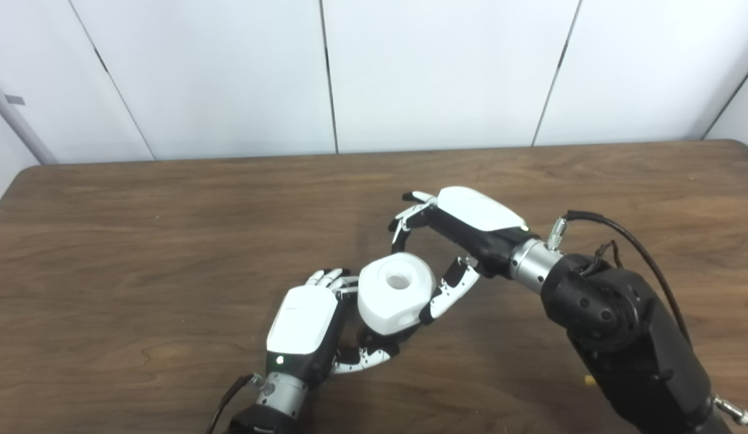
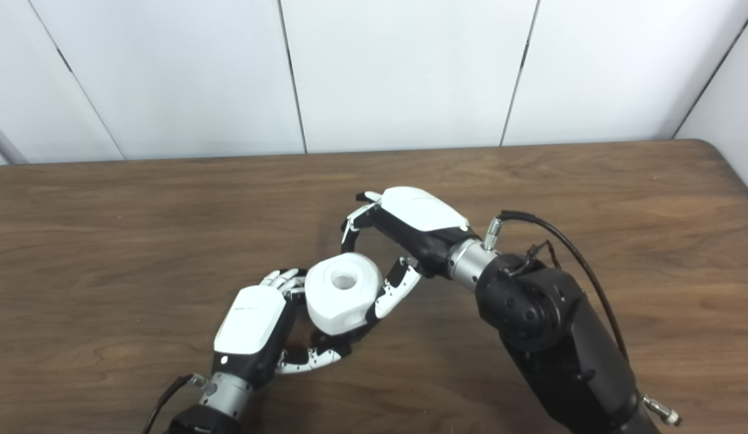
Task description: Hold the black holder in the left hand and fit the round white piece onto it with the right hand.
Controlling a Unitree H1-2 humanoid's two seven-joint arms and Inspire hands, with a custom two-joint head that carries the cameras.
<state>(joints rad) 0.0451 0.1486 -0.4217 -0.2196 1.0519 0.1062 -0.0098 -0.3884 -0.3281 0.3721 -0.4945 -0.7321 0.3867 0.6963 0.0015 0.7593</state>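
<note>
The round white piece (image 1: 396, 293), with a hole in its top face, sits at the front middle of the table inside my left hand (image 1: 304, 322). My left fingers (image 1: 328, 278) curl behind it and the thumb (image 1: 364, 358) reaches under it. Only a dark sliver of the black holder (image 1: 381, 342) shows beneath the white piece; the rest is hidden. My right hand (image 1: 464, 232) holds the piece between its thumb and fingers. Its thumb (image 1: 449, 292) lies along the piece's right side, while a fingertip reaches down to the piece's back edge.
The brown wooden table (image 1: 138, 241) stretches wide on both sides, ending at a white panelled wall behind. My bulky right forearm (image 1: 627, 337) with its black cable crosses the front right. A tiny yellow speck (image 1: 589, 379) lies beside that arm.
</note>
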